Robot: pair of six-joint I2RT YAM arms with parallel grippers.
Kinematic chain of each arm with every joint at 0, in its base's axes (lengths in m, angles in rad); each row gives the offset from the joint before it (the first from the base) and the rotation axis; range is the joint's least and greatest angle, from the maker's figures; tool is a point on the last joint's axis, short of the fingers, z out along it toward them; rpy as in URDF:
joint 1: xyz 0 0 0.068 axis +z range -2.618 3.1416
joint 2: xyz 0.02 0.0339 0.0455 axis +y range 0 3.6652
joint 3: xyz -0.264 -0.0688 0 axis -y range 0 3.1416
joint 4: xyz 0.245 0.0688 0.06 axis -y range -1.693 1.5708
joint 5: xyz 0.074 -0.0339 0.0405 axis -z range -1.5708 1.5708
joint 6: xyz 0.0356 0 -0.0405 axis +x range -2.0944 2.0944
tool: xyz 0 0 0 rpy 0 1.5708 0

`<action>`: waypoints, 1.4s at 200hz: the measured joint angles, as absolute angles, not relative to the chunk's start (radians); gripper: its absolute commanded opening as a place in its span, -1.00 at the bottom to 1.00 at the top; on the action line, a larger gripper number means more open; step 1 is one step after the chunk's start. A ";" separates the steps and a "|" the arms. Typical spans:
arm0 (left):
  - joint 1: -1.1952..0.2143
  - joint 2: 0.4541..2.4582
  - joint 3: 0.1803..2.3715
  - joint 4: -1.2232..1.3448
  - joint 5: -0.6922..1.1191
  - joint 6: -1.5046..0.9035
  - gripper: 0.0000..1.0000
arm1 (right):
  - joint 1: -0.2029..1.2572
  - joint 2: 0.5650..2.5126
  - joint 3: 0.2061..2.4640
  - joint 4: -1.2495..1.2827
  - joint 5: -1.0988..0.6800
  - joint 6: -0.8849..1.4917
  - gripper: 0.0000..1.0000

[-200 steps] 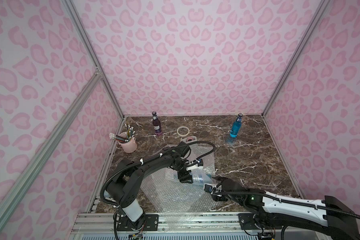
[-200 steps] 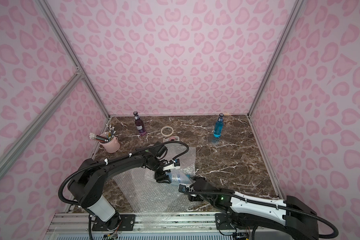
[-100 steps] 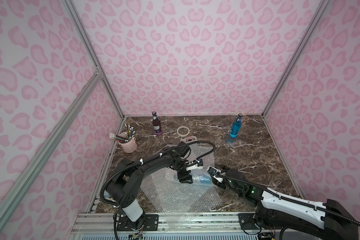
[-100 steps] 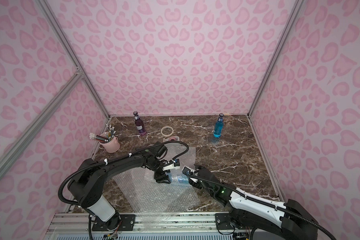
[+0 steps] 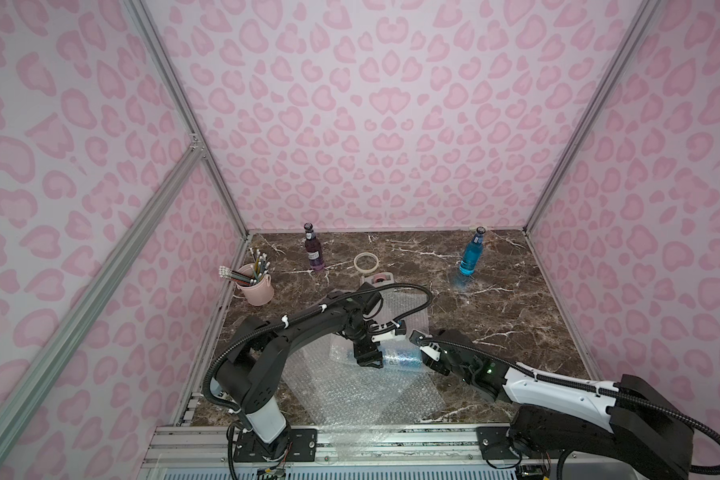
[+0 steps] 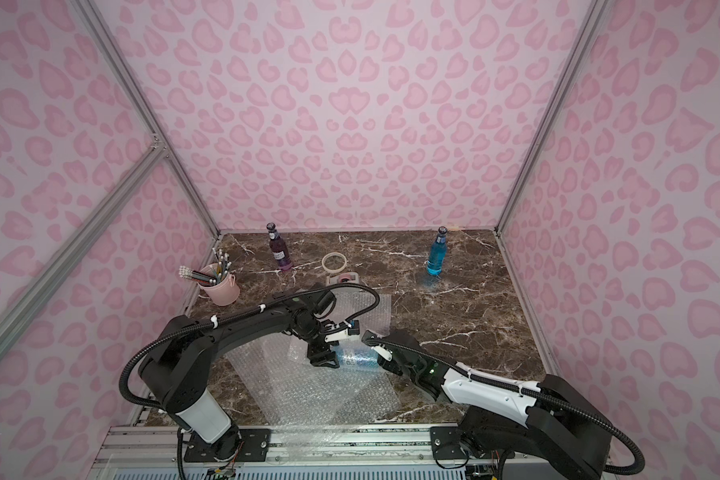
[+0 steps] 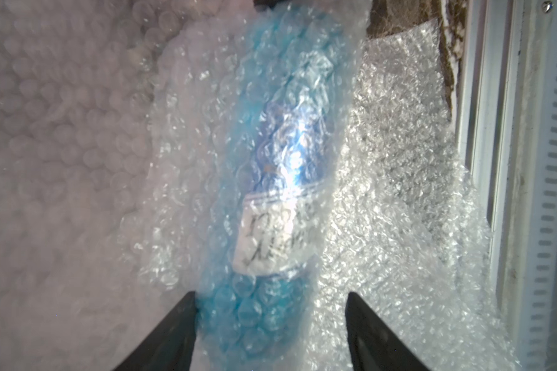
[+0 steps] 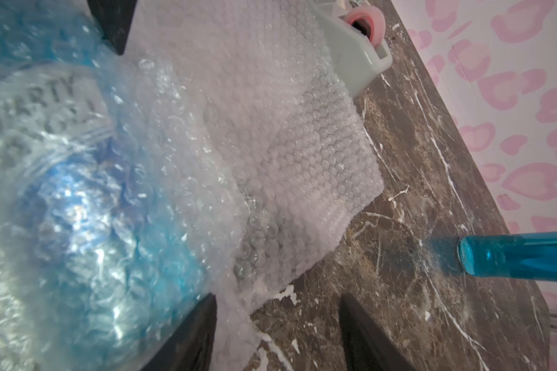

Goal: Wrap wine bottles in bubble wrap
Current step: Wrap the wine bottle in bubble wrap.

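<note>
- Left pincer (image 7: 270,294) stands with its jaws apart, astride one end of the wrapped blue bottle (image 7: 270,160). One finger (image 7: 174,331) touches the wrap and loose wrap fills the space to the other one. Whether it squeezes, I cannot tell.
- Right pincer (image 8: 278,297) is released. Between its jaws are only bare table (image 8: 399,257) and the edge of a sheet, and the wrapped blue bottle (image 8: 61,192) lies just beside one finger, outside the jaws.
- In both top views the wrapped blue bottle (image 5: 400,357) (image 6: 356,357) lies on its side between the two pincers. It is on the bubble wrap (image 5: 362,395) near the front of the table, with wrap folded over it — the pale label shows through.
- A second sheet (image 8: 287,128) lies flat behind it and reaches toward the tape dispenser (image 5: 381,277).
- At the back, the second blue bottle (image 5: 470,257) stands upright on the right, well apart. The purple bottle (image 5: 314,249) stands upright on the left, with the tape roll (image 5: 366,262) near it.
- A pink cup (image 5: 258,286) with pencils stands at the left edge.
</note>
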State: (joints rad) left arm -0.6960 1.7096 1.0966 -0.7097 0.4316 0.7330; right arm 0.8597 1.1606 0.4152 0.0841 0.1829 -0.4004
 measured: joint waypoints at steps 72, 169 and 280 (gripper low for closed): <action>-0.696 1.792 1.146 -0.749 0.412 0.749 0.39 | 0.816 0.918 0.463 -0.081 0.003 -0.470 0.45; -0.696 1.806 1.160 -0.769 0.419 0.752 0.33 | 0.942 1.185 0.437 0.110 -0.179 -0.561 0.51; -0.686 1.768 1.169 -0.808 0.418 0.748 0.48 | 0.891 1.464 0.582 0.126 -0.238 -0.649 0.43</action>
State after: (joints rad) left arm -0.6861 1.7679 1.1687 -0.8082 0.4179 0.7483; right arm 0.8913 1.4643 0.5823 0.1261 -0.2382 -0.6487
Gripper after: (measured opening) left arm 0.727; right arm 0.719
